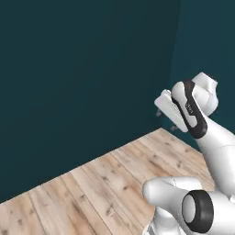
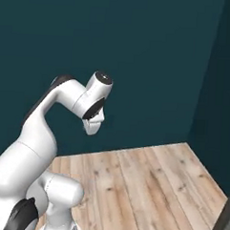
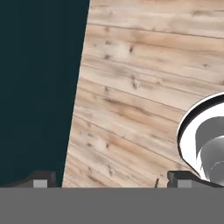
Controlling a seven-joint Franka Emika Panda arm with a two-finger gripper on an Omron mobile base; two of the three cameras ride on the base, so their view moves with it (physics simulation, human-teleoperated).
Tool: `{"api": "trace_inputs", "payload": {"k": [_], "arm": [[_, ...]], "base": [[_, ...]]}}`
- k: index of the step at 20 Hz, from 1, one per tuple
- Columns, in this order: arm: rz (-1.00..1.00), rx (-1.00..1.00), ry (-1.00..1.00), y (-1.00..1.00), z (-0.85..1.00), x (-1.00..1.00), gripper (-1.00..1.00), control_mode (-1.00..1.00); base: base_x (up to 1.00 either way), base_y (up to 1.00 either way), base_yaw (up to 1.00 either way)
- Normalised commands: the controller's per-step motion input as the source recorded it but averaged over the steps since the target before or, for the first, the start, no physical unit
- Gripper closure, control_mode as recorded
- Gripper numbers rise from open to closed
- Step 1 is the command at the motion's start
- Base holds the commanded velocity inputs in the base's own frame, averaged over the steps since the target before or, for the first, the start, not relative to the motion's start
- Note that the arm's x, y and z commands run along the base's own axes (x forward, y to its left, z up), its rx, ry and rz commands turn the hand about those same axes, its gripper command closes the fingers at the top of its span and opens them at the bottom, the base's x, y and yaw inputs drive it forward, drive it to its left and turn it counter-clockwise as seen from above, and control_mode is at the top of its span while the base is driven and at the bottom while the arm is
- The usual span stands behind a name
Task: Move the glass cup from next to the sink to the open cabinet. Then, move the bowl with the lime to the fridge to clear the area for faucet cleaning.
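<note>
Inspection finds the robot facing a dark teal wall (image 1: 82,82) that meets a plank floor (image 1: 114,183), with a second wall (image 2: 217,117) closing a corner at the right of the first. No cup, sink, cabinet, bowl, lime, fridge or faucet can be located in these pictures; where the cup stands cannot be told from here.

The arm (image 2: 35,132) is folded and raised in front of the teal wall, well above the floor. The tool (image 3: 109,179) has its two tips (image 3: 40,180) standing far apart, as wide as they go, with bare floor between them and nothing gripped. The hand camera looks down along the line where the teal wall meets the floor.

Judgement: the first step, fetching the cup from beside the sink, appears not yet in hand as a grasp; the robot seems to be in transit or turned away from the desk. No part of the task can be confirmed as done from how things lie.

The next move calls for the base to drive or turn away from the teal wall until the sink and cup come into sight, then for the open tool to be lowered around the cup.
</note>
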Motion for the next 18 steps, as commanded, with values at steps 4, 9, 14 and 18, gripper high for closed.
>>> {"api": "trace_inputs", "payload": {"k": [4,9,14,18], "arm": [[0.00,0.00,0.00,0.00,0.00,0.00,-1.00,1.00],[0.00,0.00,0.00,0.00,0.00,0.00,-1.00,1.00],[0.00,0.00,0.00,0.00,0.00,0.00,-1.00,1.00],[0.00,0.00,0.00,0.00,0.00,0.00,-1.00,1.00]], "base": [[-0.07,0.46,0.90],[0.00,0.47,0.86],[0.21,0.27,0.82],[1.00,-0.20,0.35]]}}
